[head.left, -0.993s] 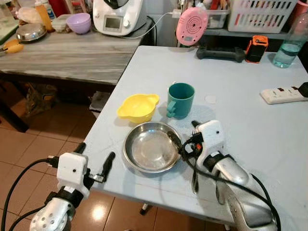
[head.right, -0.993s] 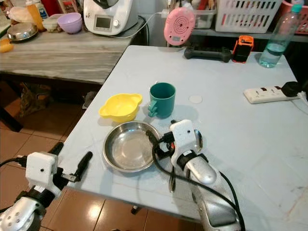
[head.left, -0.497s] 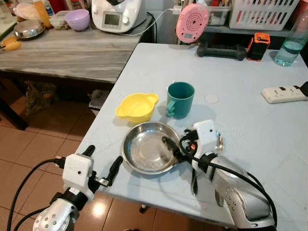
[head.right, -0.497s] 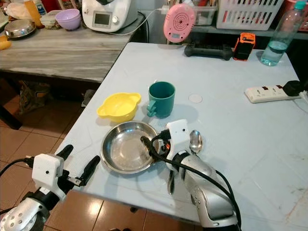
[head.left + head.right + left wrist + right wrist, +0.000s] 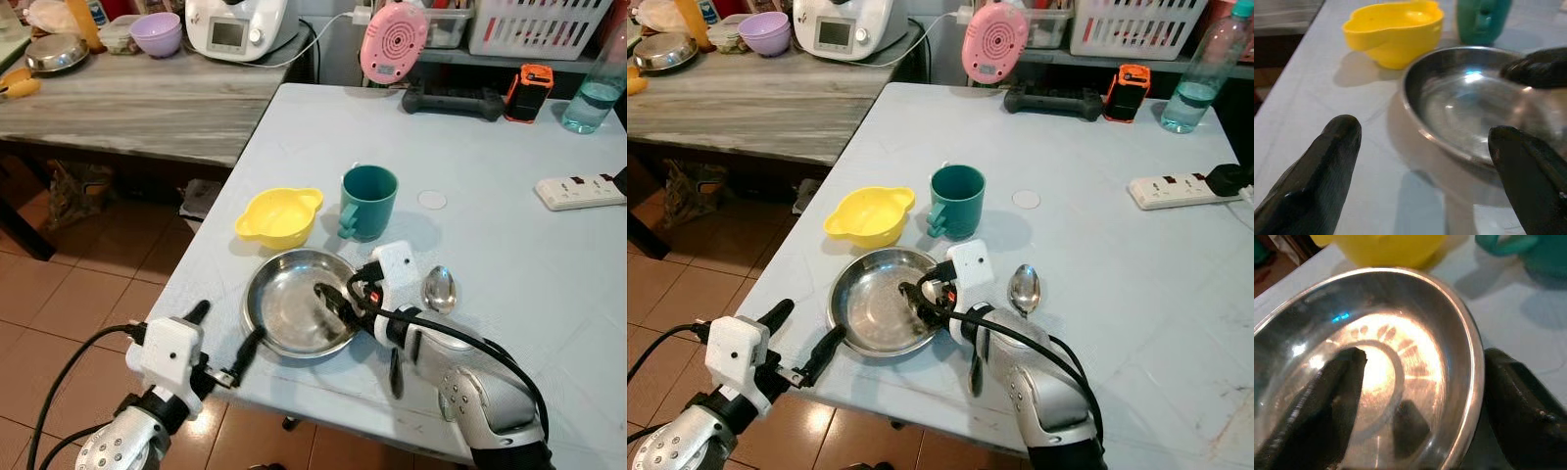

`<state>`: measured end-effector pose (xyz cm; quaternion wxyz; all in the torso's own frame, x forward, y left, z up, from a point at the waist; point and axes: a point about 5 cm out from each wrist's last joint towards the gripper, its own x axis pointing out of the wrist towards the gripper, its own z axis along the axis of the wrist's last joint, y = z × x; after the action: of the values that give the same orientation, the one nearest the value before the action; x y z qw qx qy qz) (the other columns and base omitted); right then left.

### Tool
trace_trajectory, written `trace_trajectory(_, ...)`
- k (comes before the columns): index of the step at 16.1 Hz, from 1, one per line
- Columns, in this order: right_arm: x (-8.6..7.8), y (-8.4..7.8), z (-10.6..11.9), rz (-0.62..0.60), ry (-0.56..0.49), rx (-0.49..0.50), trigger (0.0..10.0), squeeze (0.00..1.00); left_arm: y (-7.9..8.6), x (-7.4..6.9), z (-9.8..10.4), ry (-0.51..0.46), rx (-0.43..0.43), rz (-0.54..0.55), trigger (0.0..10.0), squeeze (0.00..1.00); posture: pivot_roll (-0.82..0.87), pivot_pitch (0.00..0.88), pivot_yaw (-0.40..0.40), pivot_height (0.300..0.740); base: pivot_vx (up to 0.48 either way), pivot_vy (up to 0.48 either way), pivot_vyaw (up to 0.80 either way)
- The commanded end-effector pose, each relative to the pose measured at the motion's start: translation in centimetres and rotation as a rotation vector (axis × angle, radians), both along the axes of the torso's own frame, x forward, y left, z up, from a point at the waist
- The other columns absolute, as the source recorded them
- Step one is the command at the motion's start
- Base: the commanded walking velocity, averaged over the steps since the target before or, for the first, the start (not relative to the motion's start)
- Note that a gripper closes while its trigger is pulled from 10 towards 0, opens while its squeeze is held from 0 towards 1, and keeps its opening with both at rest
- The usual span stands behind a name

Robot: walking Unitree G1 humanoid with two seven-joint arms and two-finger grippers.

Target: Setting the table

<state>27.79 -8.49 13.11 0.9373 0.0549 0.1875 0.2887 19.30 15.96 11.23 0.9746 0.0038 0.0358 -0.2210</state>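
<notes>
A shallow steel plate (image 5: pixel 284 318) lies near the table's front edge, with a yellow bowl (image 5: pixel 279 215) and a teal mug (image 5: pixel 369 202) just behind it. A spoon (image 5: pixel 438 290) lies to the plate's right, its handle running toward the front edge. My right gripper (image 5: pixel 338 294) is open and straddles the plate's right rim (image 5: pixel 1471 357), with one finger (image 5: pixel 1322 401) inside the plate and the other outside it. Beyond the plate's left rim (image 5: pixel 1415 127), at the table's front edge, my left gripper (image 5: pixel 227 325) is open and points at the plate.
A power strip (image 5: pixel 578 191), a water bottle (image 5: pixel 593 88), an orange-black device (image 5: pixel 526 93) and a pink round gadget (image 5: pixel 392 41) stand along the table's back and right. A wooden counter (image 5: pixel 127 108) with an appliance and bowls adjoins on the left. Tiled floor (image 5: pixel 59 313) lies below the table's left edge.
My right gripper has slid left off the spoon's bowl, and one finger now reaches into the plate. My left gripper has moved right toward the plate's left rim.
</notes>
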Motion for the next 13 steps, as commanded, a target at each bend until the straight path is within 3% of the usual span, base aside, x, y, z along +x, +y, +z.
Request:
trace_trajectory(1, 0.0, -0.2, -0.4, -0.014, 0.041, -0.017, 0.0, 0.00, -0.4, -0.4, 0.5, 0.004, -0.008, -0.053, 10.0, 0.00, -0.09, 0.147, 0.049, 0.740, 0.000, 0.000, 0.00)
trace_trajectory(13, -0.2, -0.7, -2.0, -0.050, 0.230, -0.050, 0.0, 0.00, -0.8, -0.6, 1.7, 0.001, -0.017, -0.084, 10.0, 0.00, -0.09, 0.145, 0.048, 0.740, 0.000, 0.000, 0.00)
